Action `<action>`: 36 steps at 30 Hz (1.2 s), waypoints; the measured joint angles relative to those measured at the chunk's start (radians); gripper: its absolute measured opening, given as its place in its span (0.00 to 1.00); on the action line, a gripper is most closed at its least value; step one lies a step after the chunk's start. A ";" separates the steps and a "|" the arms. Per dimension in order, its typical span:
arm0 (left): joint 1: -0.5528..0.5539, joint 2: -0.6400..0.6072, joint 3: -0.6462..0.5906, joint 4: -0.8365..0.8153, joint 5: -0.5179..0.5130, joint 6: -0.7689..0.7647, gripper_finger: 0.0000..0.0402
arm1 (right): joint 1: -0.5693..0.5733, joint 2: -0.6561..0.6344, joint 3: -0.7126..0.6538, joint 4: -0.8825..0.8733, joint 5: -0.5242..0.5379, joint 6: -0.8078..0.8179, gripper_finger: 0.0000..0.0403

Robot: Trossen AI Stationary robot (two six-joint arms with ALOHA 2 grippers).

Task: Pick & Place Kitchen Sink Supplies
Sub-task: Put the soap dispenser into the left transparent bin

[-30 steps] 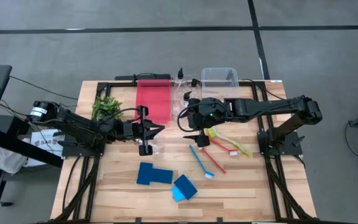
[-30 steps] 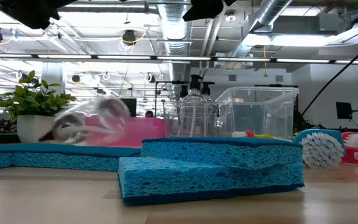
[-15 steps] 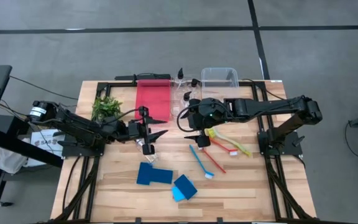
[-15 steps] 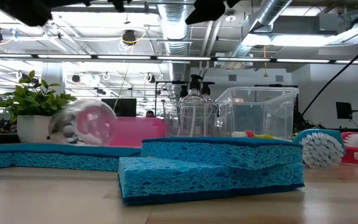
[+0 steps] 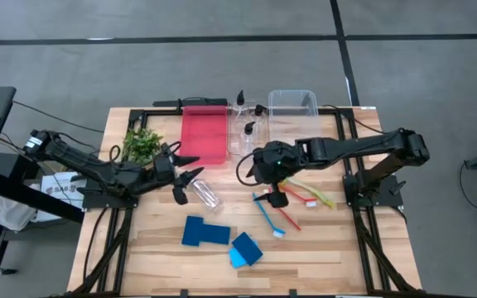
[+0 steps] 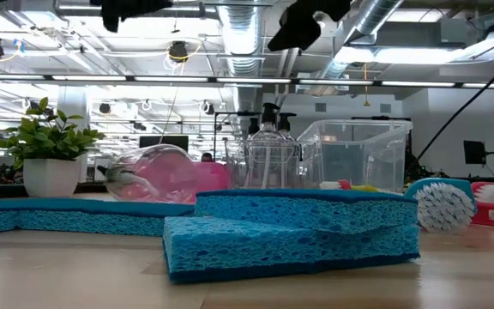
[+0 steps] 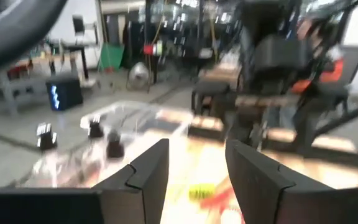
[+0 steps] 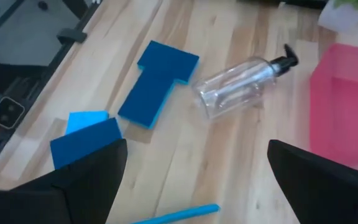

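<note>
A clear bottle with a black pump top [image 5: 204, 194] lies on its side on the wood, left of centre; the right wrist view shows the bottle [image 8: 241, 84] too. My left gripper [image 5: 187, 166] hovers level and open just left of it, holding nothing. My right gripper [image 5: 272, 196] hangs open above the blue brush [image 5: 268, 215], red brush [image 5: 286, 213] and yellow-green brush [image 5: 313, 195], which lie flat. The dark blue sponge [image 5: 205, 232] and the light blue sponge [image 5: 245, 249] lie near the front edge. Other pump bottles [image 5: 248, 126] stand at the back.
A red bin [image 5: 204, 136] and a clear bin [image 5: 293, 103] stand along the far edge, the standing bottles between them. A small leafy plant [image 5: 142, 142] sits at the far left. Bare wood shows at the near left and near right.
My left gripper has let go of the clear bottle, which has dropped and now lies on its side on the table. The gripper has turned and drawn back toward the table's left edge. My right gripper has sunk toward the brushes.
</note>
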 joint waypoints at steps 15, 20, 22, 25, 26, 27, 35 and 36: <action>0.061 0.109 0.000 -0.212 -0.025 0.031 0.31 | 0.031 0.000 -0.278 0.473 0.030 0.123 0.95; 0.077 0.096 0.000 -0.214 -0.027 0.024 0.29 | 0.031 0.039 -0.368 0.797 0.036 0.159 0.95; 0.077 0.072 0.000 -0.215 -0.027 0.019 0.29 | 0.031 0.073 -0.367 0.877 0.034 0.155 0.95; 0.076 0.024 0.000 -0.218 -0.033 -0.008 0.29 | 0.032 0.134 -0.366 0.992 0.024 0.145 0.95; 0.076 0.008 0.000 -0.217 -0.035 -0.013 0.29 | 0.032 0.160 -0.366 1.031 0.024 0.145 0.95; 0.076 -0.008 0.000 -0.219 -0.035 -0.023 0.29 | 0.032 0.184 -0.366 1.070 0.024 0.145 0.95; 0.073 -0.069 0.000 -0.271 -0.034 -0.058 0.29 | 0.038 0.342 -0.305 1.256 -0.030 0.208 0.95; 0.073 -0.069 0.000 -0.269 -0.034 -0.058 0.29 | 0.039 0.357 -0.294 1.274 -0.030 0.211 0.95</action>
